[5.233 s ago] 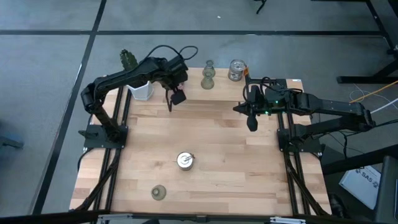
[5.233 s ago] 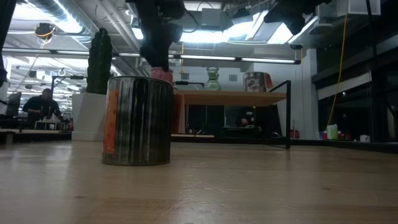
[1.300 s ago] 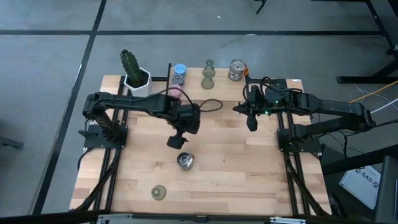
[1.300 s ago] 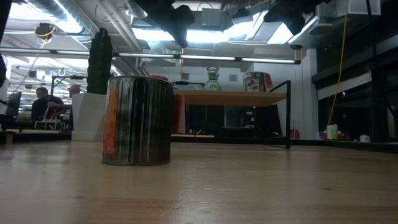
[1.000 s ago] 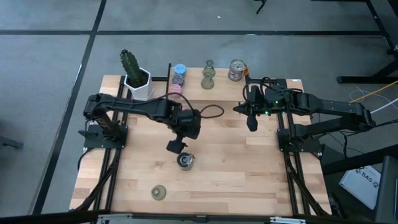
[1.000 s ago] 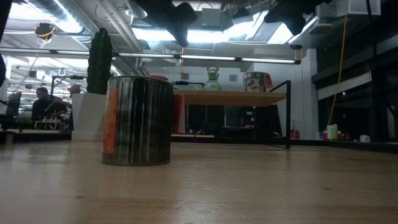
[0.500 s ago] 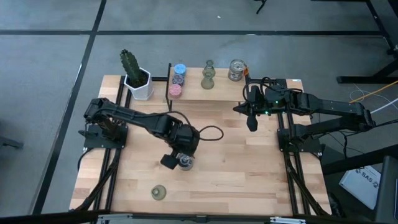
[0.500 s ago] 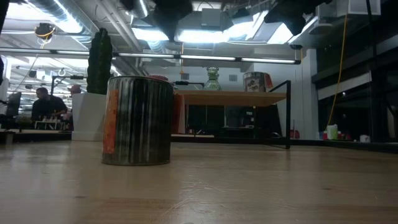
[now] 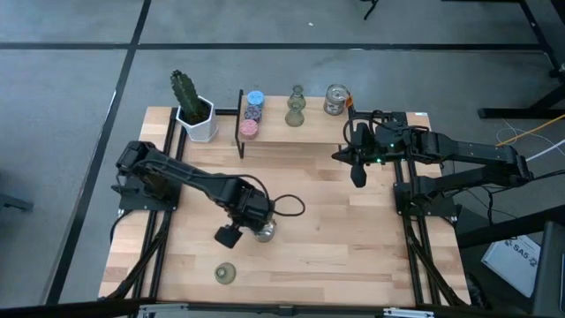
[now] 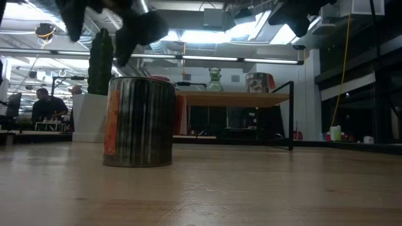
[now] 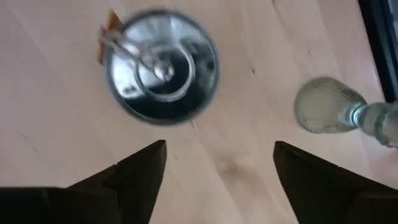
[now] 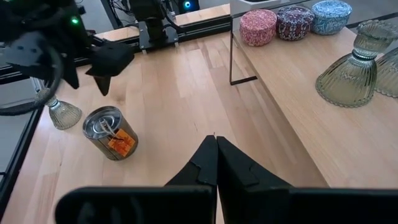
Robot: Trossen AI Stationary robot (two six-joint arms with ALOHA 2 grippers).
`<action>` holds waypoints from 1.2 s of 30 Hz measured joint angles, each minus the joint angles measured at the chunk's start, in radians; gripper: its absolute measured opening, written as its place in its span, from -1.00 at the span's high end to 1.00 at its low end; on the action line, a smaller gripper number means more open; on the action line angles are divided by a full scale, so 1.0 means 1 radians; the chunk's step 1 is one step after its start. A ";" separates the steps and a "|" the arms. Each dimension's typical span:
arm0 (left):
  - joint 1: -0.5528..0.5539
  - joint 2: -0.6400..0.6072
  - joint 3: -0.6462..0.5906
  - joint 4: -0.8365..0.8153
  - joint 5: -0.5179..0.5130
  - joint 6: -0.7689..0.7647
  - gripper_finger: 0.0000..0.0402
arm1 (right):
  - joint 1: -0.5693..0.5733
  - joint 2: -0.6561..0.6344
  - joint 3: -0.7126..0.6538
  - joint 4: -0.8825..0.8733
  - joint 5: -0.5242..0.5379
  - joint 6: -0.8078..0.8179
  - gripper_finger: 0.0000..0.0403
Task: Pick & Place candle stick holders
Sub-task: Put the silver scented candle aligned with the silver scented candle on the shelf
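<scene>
A shiny silvery cup (image 9: 265, 231) (image 11: 161, 65) stands upright on the table's middle. My left gripper (image 9: 248, 227) (image 11: 217, 162) hangs open just above it and slightly to its left, pointing down and touching nothing; the low view shows its two fingers above the cup (image 10: 138, 122). An olive-green flared holder (image 9: 225, 274) (image 11: 329, 112) stands near the front edge. Pink (image 12: 258, 25), dark speckled (image 12: 295, 20) and blue (image 12: 331, 14) round holders, olive holders (image 12: 351, 71) and a second silvery cup (image 9: 335, 99) stand on the raised shelf at the back. My right gripper (image 9: 356, 177) (image 12: 214, 149) waits shut at the right, raised.
A white pot with a green cactus (image 9: 196, 115) stands at the back left beside the shelf. The shelf's thin black post (image 12: 231, 50) rises from the tabletop near the pink holder. Bare wood (image 9: 353, 256) lies to the right of the cup.
My left gripper has come toward the table's near edge and a little left, and has sunk until it hangs just over the silvery cup, tipping more steeply down. The cup has stayed where it was, but the pink holder, which was up at my left gripper's fingers, now sits lower on the shelf.
</scene>
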 joint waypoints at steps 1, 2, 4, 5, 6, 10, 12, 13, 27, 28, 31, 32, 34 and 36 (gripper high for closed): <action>0.000 -0.010 -0.024 0.011 0.004 -0.005 -0.42 | 0.000 0.000 0.000 -0.001 0.000 0.000 1.00; 0.000 -0.021 -0.049 0.021 0.005 -0.005 -0.39 | 0.000 0.000 0.000 -0.002 0.000 0.000 1.00; 0.000 -0.042 -0.090 0.056 0.006 -0.005 -0.31 | 0.000 0.000 0.000 -0.006 0.000 0.000 1.00; 0.000 -0.054 -0.113 0.081 0.006 -0.005 -0.27 | 0.000 0.000 0.000 -0.007 0.000 0.000 1.00; 0.000 -0.065 -0.132 0.103 0.006 -0.007 -0.23 | 0.000 0.000 0.000 -0.010 0.000 0.000 1.00; 0.000 -0.081 -0.213 0.185 0.002 -0.025 -0.05 | 0.000 0.000 0.000 -0.033 0.000 0.000 1.00; 0.000 -0.081 -0.252 0.211 -0.006 -0.040 0.05 | 0.000 0.000 0.000 -0.043 0.000 0.000 1.00; 0.000 -0.081 -0.271 0.226 -0.007 -0.045 0.11 | 0.000 0.000 0.000 -0.046 0.000 0.000 1.00; 0.022 -0.081 -0.378 0.440 -0.061 -0.169 0.74 | 0.000 0.000 0.000 -0.051 0.000 0.000 1.00; 0.022 -0.081 -0.378 0.444 -0.060 -0.169 0.77 | 0.000 0.000 0.000 -0.052 0.001 0.000 1.00; 0.022 -0.081 -0.378 0.472 -0.060 -0.171 0.84 | 0.000 0.000 0.000 -0.052 0.001 0.000 1.00; 0.022 -0.081 -0.378 0.486 -0.060 -0.173 0.86 | 0.000 0.000 0.000 -0.052 0.001 0.000 1.00; 0.022 -0.081 -0.378 0.511 -0.060 -0.173 0.91 | 0.000 0.000 0.000 -0.051 0.001 0.000 1.00; 0.022 -0.081 -0.378 0.529 -0.060 -0.173 0.95 | 0.000 0.000 0.000 -0.052 0.001 0.000 1.00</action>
